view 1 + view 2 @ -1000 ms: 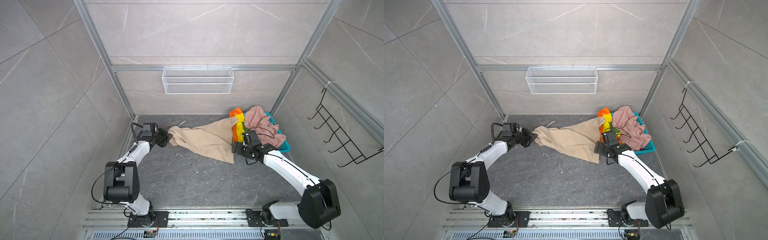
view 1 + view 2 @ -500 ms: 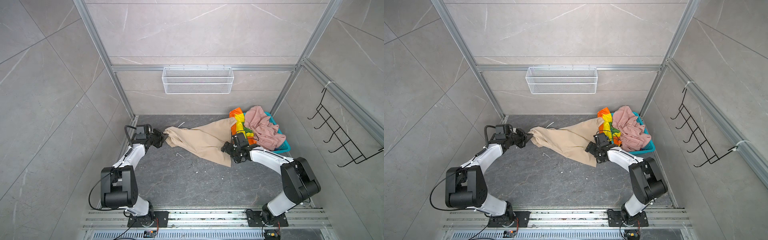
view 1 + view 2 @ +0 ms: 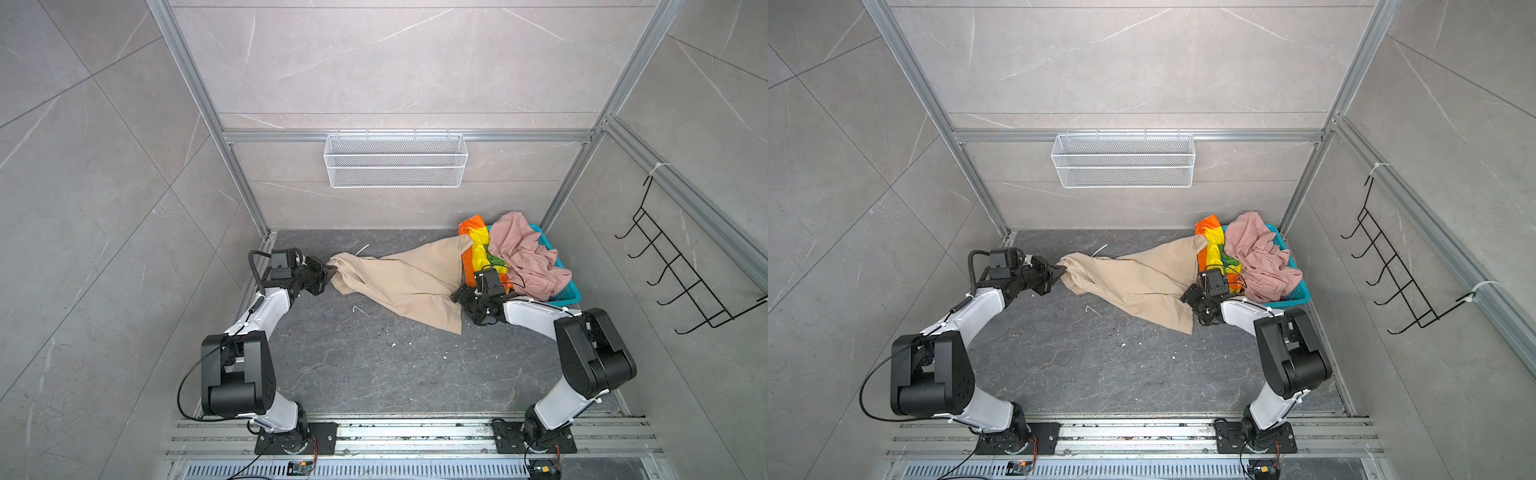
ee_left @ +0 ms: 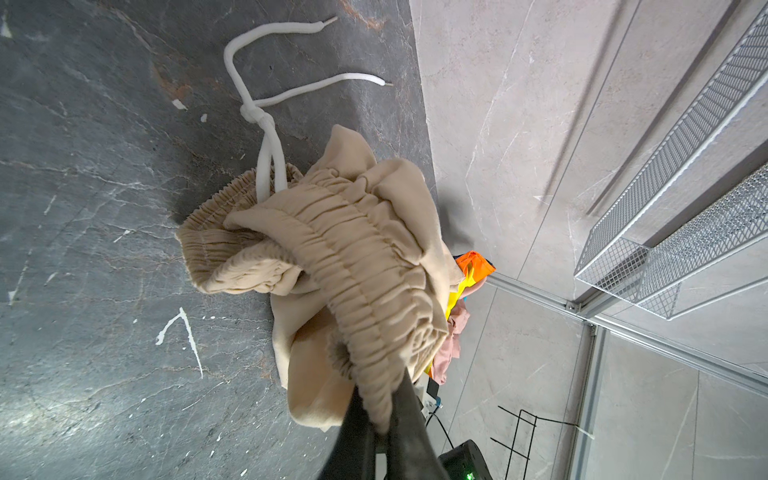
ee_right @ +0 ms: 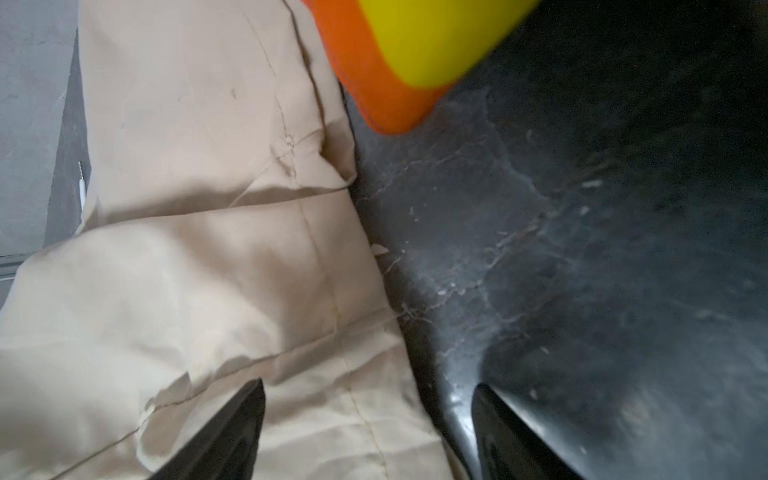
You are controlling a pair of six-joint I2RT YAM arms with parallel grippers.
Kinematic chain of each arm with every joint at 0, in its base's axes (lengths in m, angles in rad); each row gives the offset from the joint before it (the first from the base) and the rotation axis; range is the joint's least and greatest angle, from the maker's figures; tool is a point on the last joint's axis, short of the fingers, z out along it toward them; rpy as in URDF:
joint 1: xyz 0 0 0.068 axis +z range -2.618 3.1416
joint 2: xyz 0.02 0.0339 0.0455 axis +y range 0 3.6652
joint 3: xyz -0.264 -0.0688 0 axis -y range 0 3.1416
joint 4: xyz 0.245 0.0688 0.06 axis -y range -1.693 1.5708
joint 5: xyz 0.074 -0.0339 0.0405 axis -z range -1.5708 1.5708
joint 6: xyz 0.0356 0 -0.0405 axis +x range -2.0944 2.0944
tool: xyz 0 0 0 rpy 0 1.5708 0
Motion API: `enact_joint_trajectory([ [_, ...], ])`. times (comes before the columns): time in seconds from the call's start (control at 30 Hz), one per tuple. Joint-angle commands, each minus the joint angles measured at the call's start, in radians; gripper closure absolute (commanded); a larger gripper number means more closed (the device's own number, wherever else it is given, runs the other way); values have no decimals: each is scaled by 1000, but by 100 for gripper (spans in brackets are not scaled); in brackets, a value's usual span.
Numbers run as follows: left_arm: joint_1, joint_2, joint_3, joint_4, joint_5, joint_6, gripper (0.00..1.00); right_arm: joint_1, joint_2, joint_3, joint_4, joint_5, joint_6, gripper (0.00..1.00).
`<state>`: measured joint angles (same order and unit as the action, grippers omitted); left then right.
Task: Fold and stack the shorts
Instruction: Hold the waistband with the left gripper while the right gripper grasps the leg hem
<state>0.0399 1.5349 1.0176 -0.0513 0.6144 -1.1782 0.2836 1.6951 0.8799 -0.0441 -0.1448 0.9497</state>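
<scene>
Left gripper (image 3: 329, 273) is clamped tight on the gathered waistband of the beige shorts (image 3: 407, 282), holding that end out toward the left side of the table (image 3: 353, 374), with the white drawstring (image 4: 266, 124) trailing loose on the dark stone just beyond. Over on the other side, the right gripper (image 5: 370, 415) sits low at the leg end with its jaws apart, one finger above the beige fabric and the other above bare table, straddling the hem edge and gripping nothing. This looks like the spreading step: get the first pair stretched flat before any fold. The next move calls for the right gripper to close on that hem corner and catch only beige cloth, because the rainbow-striped shorts (image 3: 478, 245) hang just beside it, and then pull against the left hold to draw the bunched waistband and creases out. The pink shorts (image 3: 528, 262) are heaped with the rainbow pair in the teal basket (image 3: 569, 293) in the far right corner, so neither is folded or stacked yet. There is plenty of open grey table in front. Around it are pale tiled walls, an aluminium frame (image 3: 199, 104), a white wire basket (image 3: 395, 166) on the back wall and a black hook rack (image 3: 681, 282) on the right.
</scene>
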Motion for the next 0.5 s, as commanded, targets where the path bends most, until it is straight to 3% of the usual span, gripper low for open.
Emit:
enact_joint_trajectory([
  [0.0, 6, -27, -8, 33, 40, -8, 100, -1, 56, 16, 69, -27, 8, 35],
  [0.07, 6, -27, -7, 33, 42, -9, 100, 0, 74, 20, 92, -30, 15, 48],
  [0.23, 14, -25, -3, 41, 43, -12, 100, -2, 84, 77, 97, -25, -12, 95],
  [0.27, 22, -13, 4, 48, 46, -16, 100, -4, 86, 117, 66, -21, -33, 100],
  [0.47, 106, 146, 234, 138, 145, -122, 100, -53, 42, 537, -224, 47, -230, 100],
])
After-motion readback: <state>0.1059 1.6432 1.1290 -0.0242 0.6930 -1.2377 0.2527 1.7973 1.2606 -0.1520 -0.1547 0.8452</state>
